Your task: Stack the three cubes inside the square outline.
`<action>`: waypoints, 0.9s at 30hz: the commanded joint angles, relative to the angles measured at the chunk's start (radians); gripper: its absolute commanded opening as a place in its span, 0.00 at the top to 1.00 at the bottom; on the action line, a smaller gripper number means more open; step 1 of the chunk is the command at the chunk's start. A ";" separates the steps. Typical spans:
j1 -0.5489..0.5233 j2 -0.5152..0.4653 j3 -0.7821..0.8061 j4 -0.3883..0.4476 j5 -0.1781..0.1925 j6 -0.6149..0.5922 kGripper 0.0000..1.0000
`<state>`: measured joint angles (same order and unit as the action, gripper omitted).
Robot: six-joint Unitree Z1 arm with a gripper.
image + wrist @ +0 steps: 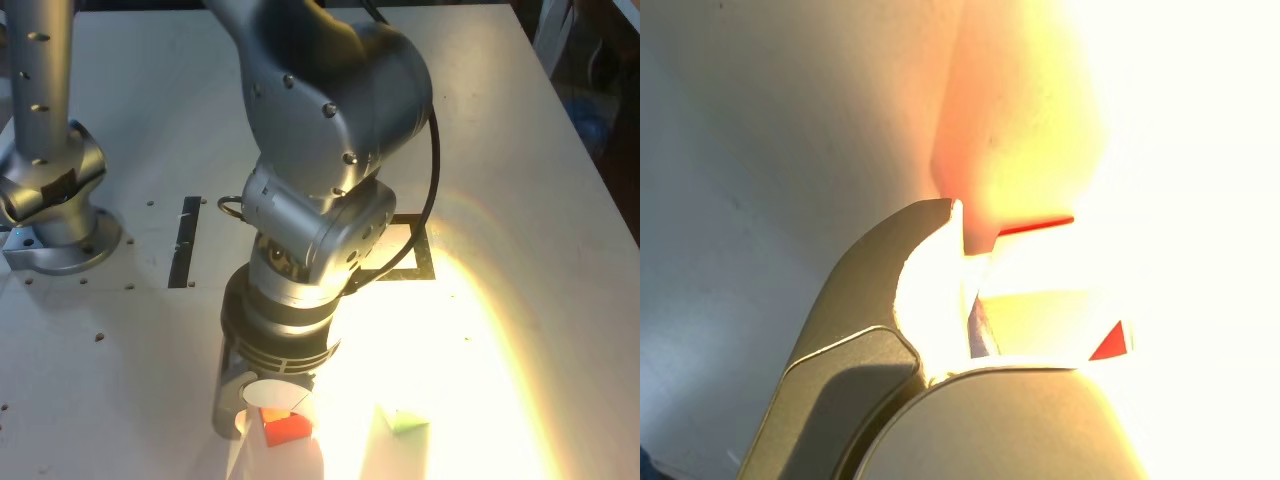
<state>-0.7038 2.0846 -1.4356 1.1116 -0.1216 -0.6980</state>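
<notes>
The arm bends low over the near edge of the white surface, and its tool points down at the red cube. A very bright light washes over this part of the scene, so much of it is hard to see. In the exterior view the red cube sits right under the tip of the tool, touching it or almost touching it. In the wrist view one grey finger curves up beside a thin red edge of the cube, and the other finger is lost in the glare. So I cannot tell how wide the tool is, or whether it has hold of the cube yet. The cube looks like it still rests on the surface. The green cube lies just to the right of the red one in the exterior view, apart from it. I cannot see a yellow cube anywhere. The square outline is farther away and a bit to the right, partly hidden behind the arm, and nothing seems to stand in the part that shows. A thin black strip lies to the left. The thing that matters most is that the red cube is right below the tool, between where the fingers should be, so the next job is probably to pinch it and lift it toward the outline.
</notes>
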 commanded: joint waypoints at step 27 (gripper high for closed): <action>0.055 -0.147 0.039 -0.011 0.106 0.123 0.81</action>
<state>-0.6630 1.9842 -1.3944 1.0814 -0.0295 -0.5901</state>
